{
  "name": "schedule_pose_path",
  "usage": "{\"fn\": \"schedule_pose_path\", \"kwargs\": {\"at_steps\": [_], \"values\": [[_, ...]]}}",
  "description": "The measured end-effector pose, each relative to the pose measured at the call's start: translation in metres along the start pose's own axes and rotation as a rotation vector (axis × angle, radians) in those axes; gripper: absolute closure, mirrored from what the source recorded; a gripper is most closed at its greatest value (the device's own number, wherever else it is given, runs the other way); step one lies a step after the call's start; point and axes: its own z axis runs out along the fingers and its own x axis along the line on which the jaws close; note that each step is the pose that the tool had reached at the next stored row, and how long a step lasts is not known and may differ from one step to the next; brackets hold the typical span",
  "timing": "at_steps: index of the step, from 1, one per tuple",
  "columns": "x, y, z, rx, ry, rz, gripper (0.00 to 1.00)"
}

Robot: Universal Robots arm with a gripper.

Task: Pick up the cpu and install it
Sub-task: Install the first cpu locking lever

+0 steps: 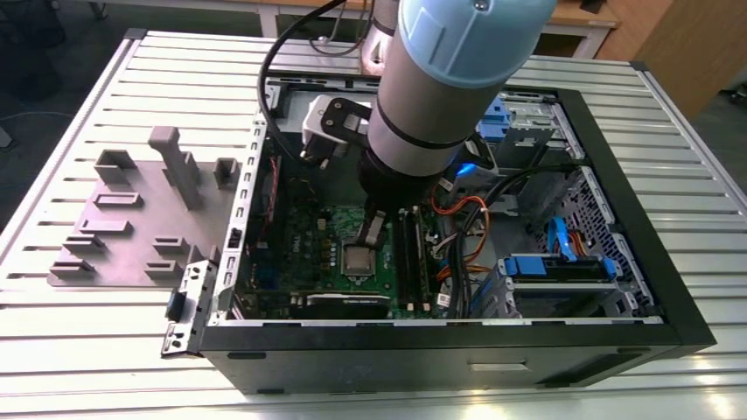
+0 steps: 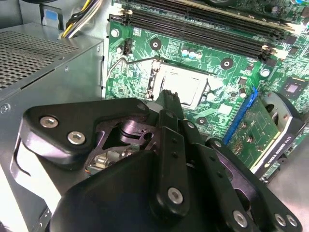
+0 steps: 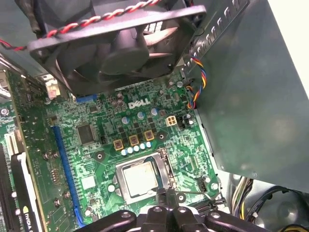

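Hovering inside an open computer case [image 1: 607, 346], the tool [image 3: 167, 195] hangs just above the cpu [image 3: 140, 179], which lies flat in its socket on the green motherboard [image 3: 96, 145]. In both wrist views the tips of the tool meet in a narrow point with no gap showing between them, so they appear pressed together, and nothing is pinched between them. The second wrist view shows the cpu [image 2: 182, 89] as a pale silvery square just beyond the tool's tip [image 2: 170, 99], framed by the metal socket frame [image 2: 154, 72]. A thin wire lever [image 2: 118, 65] lies beside the frame on the board.

Beyond the cpu from the tool, in the first wrist view, a black fan [image 3: 116, 43] with red-and-black twisted leads stands over the board. A long blue slot [image 3: 65, 169] runs alongside the socket, and a grey metal box [image 2: 43, 63] with a perforated top stands close to the tool's linkage. In the exterior view the arm [image 1: 450, 79] reaches down into the case, which rests on a slatted table [image 1: 105, 341] next to a grey fixture plate [image 1: 129, 219].
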Motion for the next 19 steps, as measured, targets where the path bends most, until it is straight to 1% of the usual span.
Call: {"fn": "schedule_pose_path", "kwargs": {"at_steps": [12,15,19], "values": [[-0.0001,-0.0001,-0.0003,0.0,0.0002,0.0,0.89],[-0.001,-0.0029,-0.0006,-0.0003,-0.0005,0.0,0.89],[-0.0035,-0.0075,-0.0009,-0.0017,-0.0047,0.0,0.89]]}}
